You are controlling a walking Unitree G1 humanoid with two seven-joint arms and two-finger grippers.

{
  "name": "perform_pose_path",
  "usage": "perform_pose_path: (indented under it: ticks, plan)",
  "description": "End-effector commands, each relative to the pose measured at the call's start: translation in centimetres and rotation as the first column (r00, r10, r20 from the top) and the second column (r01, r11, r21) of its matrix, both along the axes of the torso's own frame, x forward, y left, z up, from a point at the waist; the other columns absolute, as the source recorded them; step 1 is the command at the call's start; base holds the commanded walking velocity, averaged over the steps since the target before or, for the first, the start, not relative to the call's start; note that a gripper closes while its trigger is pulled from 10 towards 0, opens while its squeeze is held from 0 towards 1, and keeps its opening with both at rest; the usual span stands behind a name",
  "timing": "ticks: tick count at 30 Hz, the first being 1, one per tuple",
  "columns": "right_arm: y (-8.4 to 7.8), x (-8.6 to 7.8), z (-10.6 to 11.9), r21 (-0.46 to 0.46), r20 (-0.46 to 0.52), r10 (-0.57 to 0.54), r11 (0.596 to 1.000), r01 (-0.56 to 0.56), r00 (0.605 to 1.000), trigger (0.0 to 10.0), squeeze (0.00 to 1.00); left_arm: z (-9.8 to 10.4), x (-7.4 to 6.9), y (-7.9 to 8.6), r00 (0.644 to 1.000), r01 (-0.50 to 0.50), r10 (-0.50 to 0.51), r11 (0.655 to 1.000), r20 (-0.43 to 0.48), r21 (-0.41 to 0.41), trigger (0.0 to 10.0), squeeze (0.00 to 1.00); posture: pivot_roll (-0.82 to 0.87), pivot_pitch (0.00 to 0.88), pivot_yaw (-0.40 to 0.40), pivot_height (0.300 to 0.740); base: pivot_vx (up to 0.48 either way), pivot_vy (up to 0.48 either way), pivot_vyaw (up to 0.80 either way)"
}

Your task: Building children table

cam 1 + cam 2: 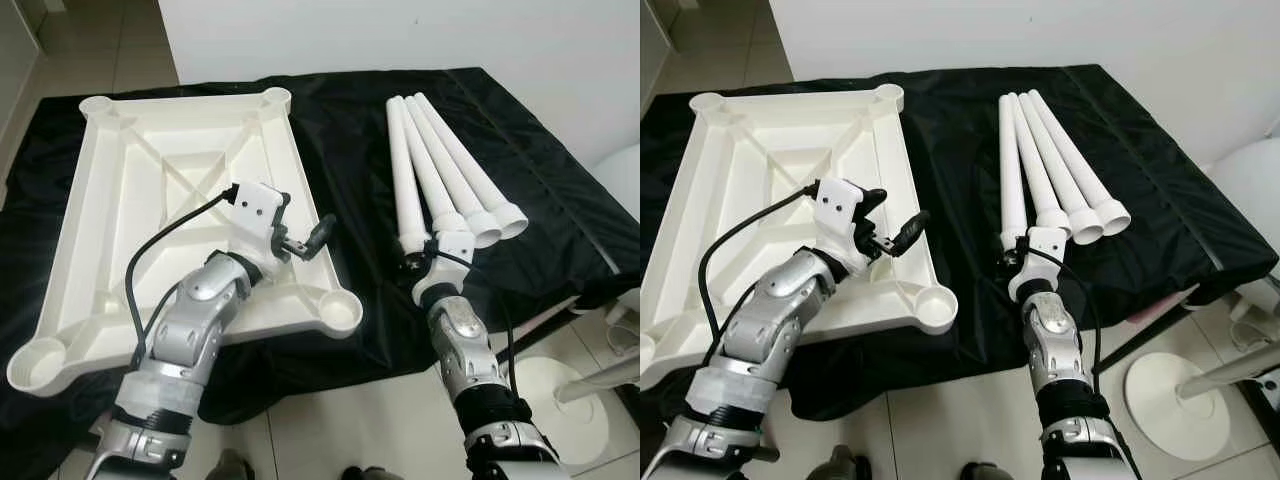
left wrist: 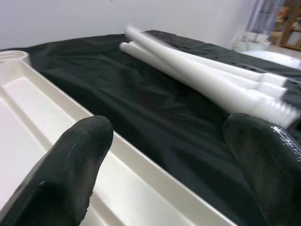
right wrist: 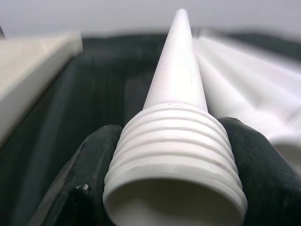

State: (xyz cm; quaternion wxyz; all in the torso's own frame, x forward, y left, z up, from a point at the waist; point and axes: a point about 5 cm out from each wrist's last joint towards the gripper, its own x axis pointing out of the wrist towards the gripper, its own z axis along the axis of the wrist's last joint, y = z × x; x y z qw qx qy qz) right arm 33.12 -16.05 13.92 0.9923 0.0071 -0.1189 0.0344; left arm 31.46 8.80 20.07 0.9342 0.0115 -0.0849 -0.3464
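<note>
The white table top [image 1: 130, 200] lies upside down on a black cloth, with a round socket [image 1: 335, 311] at each corner. Several white legs [image 1: 450, 170] lie side by side to its right. My right gripper [image 1: 414, 254] is shut on the threaded end [image 3: 174, 146] of the leftmost leg [image 1: 402, 170], black fingers [image 3: 84, 179] on both sides of the thread. My left gripper [image 1: 303, 226] hovers open over the table top's right rim, with its fingers [image 2: 70, 160] wide apart and nothing between them.
The black cloth [image 1: 350, 150] covers a low platform and hangs over its front edge. Tiled floor lies below me. A white stand with a round base [image 1: 555, 390] is at the right, beside a white rounded object [image 1: 625, 175]. A wall rises behind.
</note>
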Motion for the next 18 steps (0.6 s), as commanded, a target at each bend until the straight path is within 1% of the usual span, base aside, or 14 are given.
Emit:
perform_pose_path:
  ticks: [1,2,3,5,6,8,10,11,12,13,15,16,17,18]
  plan:
    - [0.0,-0.2,0.8,-0.019,0.059,-0.008,1.0,0.009,0.998,10.0,0.0,-0.1,-0.2,-0.3,1.0,0.02,-0.02,1.0,-0.012,0.0,10.0,0.0,0.07,0.09,-0.043,0.74,0.0,0.0,0.0]
    - [0.3,-1.2,1.6,-0.036,0.142,0.019,0.999,-0.014,0.99,10.0,0.0,0.2,-0.3,-0.6,0.998,0.051,-0.052,0.999,-0.028,-0.008,10.0,0.0,0.07,0.094,-0.042,0.74,0.0,0.0,0.0]
    - [0.8,-2.4,1.9,-0.078,0.206,0.055,0.996,-0.039,0.977,10.0,0.0,0.5,-0.3,-1.0,0.992,0.098,-0.1,0.995,-0.074,-0.024,10.0,0.0,0.06,0.094,-0.035,0.74,0.0,0.0,0.0]
    - [0.8,-2.4,1.9,-0.078,0.206,0.055,0.996,-0.039,0.977,10.0,0.0,0.5,-0.3,-1.0,0.992,0.098,-0.1,0.995,-0.074,-0.024,10.0,0.0,0.06,0.094,-0.035,0.74,0.0,0.0,0.0]
    - [1.1,-3.0,2.0,-0.103,0.234,0.082,0.993,-0.059,0.969,10.0,0.0,0.7,-0.3,-1.3,0.986,0.128,-0.131,0.991,-0.105,-0.036,10.0,0.0,0.06,0.094,-0.035,0.74,0.0,0.0,0.0]
    - [1.1,-3.0,2.0,-0.103,0.234,0.082,0.993,-0.059,0.969,10.0,0.0,0.7,-0.3,-1.3,0.986,0.128,-0.131,0.991,-0.105,-0.036,10.0,0.0,0.06,0.094,-0.035,0.74,0.0,0.0,0.0]
    - [1.9,-3.9,2.1,-0.143,0.255,0.138,0.984,-0.104,0.957,10.0,0.0,1.6,-0.3,-1.8,0.956,0.223,-0.242,0.967,-0.167,-0.123,10.0,0.0,0.05,0.094,-0.023,0.74,0.0,0.0,0.0]
    - [1.9,-3.9,2.1,-0.143,0.255,0.138,0.984,-0.104,0.957,10.0,0.0,1.6,-0.3,-1.8,0.956,0.223,-0.242,0.967,-0.167,-0.123,10.0,0.0,0.05,0.094,-0.023,0.74,0.0,0.0,0.0]
    - [2.1,-4.1,2.1,-0.155,0.254,0.153,0.981,-0.116,0.955,10.0,0.0,2.1,-0.4,-2.2,0.932,0.274,-0.308,0.944,-0.191,-0.186,10.0,0.0,0.05,0.094,-0.023,0.74,0.0,0.0,0.0]
    - [2.1,-4.1,2.1,-0.155,0.254,0.153,0.981,-0.116,0.955,10.0,0.0,2.1,-0.4,-2.2,0.932,0.274,-0.308,0.944,-0.191,-0.186,10.0,0.0,0.05,0.094,-0.023,0.74,0.0,0.0,0.0]
    - [2.5,-4.2,2.2,-0.177,0.255,0.173,0.976,-0.13,0.951,10.0,0.0,2.8,-0.4,-2.6,0.894,0.332,-0.392,0.905,-0.217,-0.266,10.0,0.0,0.05,0.094,-0.019,0.74,0.0,0.0,0.0]
    - [2.7,-4.3,2.2,-0.186,0.258,0.177,0.974,-0.131,0.95,10.0,0.0,3.1,-0.4,-2.8,0.879,0.352,-0.421,0.889,-0.222,-0.294,10.0,0.0,0.04,0.094,-0.018,0.74,0.0,0.0,0.0]
    - [2.7,-4.3,2.2,-0.186,0.258,0.177,0.974,-0.131,0.95,10.0,0.0,3.1,-0.4,-2.8,0.879,0.352,-0.421,0.889,-0.222,-0.294,10.0,0.0,0.04,0.094,-0.018,0.74,0.0,0.0,0.0]
    - [2.9,-4.4,2.2,-0.202,0.259,0.192,0.969,-0.141,0.947,10.0,0.0,3.5,-0.5,-3.0,0.853,0.391,-0.473,0.859,-0.22,-0.33,10.0,0.0,0.04,0.091,-0.015,0.74,0.0,0.0,0.0]
